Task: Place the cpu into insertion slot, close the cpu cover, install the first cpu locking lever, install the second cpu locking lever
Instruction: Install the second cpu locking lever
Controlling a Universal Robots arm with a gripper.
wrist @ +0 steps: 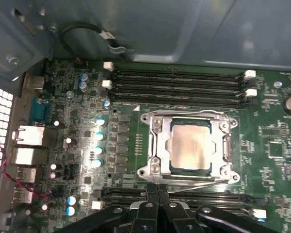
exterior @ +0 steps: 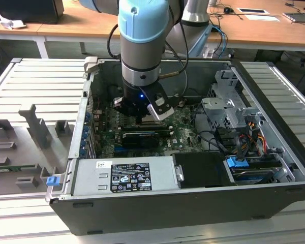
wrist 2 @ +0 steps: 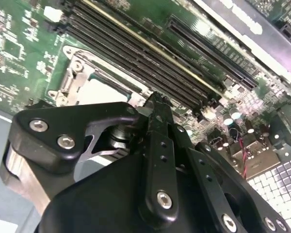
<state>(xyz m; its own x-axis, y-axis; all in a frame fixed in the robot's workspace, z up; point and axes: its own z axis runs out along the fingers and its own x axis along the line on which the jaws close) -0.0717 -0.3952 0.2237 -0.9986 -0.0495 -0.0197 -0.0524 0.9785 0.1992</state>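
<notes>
One gripper (wrist: pixel 157 191) with fingers pressed together, nothing between, tip on lever (wrist: pixel 194 180) at socket edge, likely to push it; cpu (wrist: pixel 190 146) seated in slot; cover (wrist: pixel 155 145) down over it.

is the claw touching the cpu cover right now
Cannot tell. In the first wrist view the claw tips meet the edge of the cpu cover by a thin lever, but neither contact nor gap shows plainly.

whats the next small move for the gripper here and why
Probably a slight nudge along the thin silvery locking lever. The small silvery-grey square cpu already sits in its socket under the silvery metal hinged cpu cover, and the closed black gripper meets that lever's end.
</notes>
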